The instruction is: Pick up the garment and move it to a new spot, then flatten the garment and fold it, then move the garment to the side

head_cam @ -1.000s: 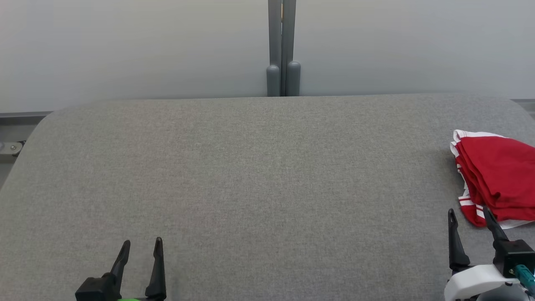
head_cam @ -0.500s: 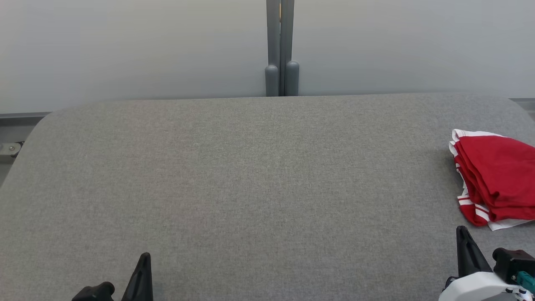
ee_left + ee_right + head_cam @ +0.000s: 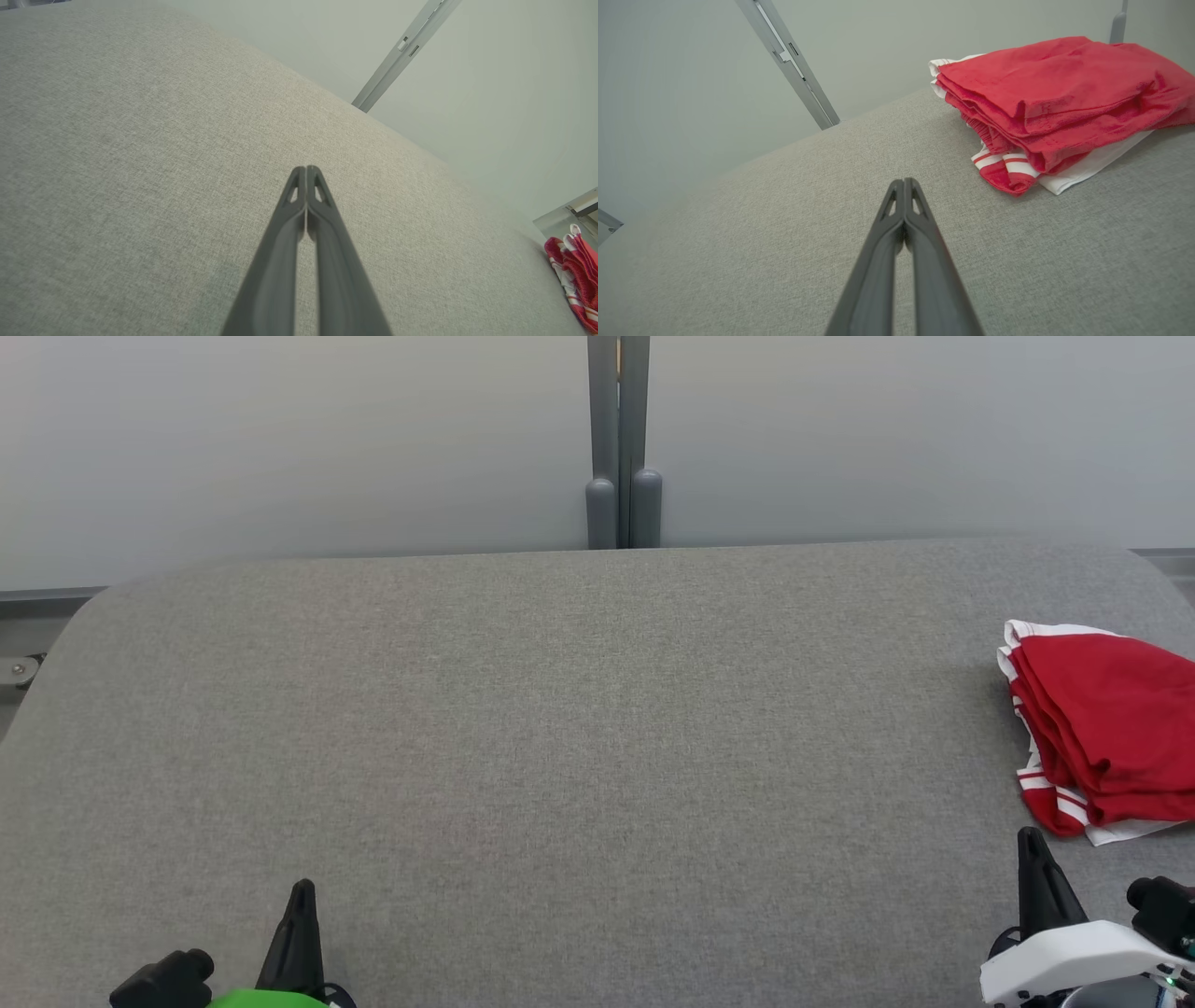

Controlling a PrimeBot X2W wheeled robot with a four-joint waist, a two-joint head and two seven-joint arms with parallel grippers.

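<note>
Both fingers of the left end effector (image 3: pixel 306 169) were pressed together with nothing between them; it sat low at the near edge of the table (image 3: pixel 560 709), toward the near-left corner, pointing out over bare grey cloth. The right end effector (image 3: pixel 904 181) was likewise closed and empty; it lay near the near-right corner, its tips aimed a little to one side of the garment (image 3: pixel 1055 93) and apart from it.

The garment, red with white striped trim, lay at the right edge of the table, well apart from the left arm and near the right one; it was folded into a stack of several layers, with a striped cuff and a white flap poking out at the bottom on the side nearest the right arm. A pale wall (image 3: pixel 280 429) and a grey post (image 3: pixel 616 429) stood behind the far edge.

Judging by this, the folding was done and the stack had been set aside, at the edge so that the middle of the table was free; the arms seemed parked at the near edge, fingers shut because they carried nothing, and clear of the stack so as not to disturb it. Little of the task appeared left; the loose flap might catch a finger if the right arm swung across it.
</note>
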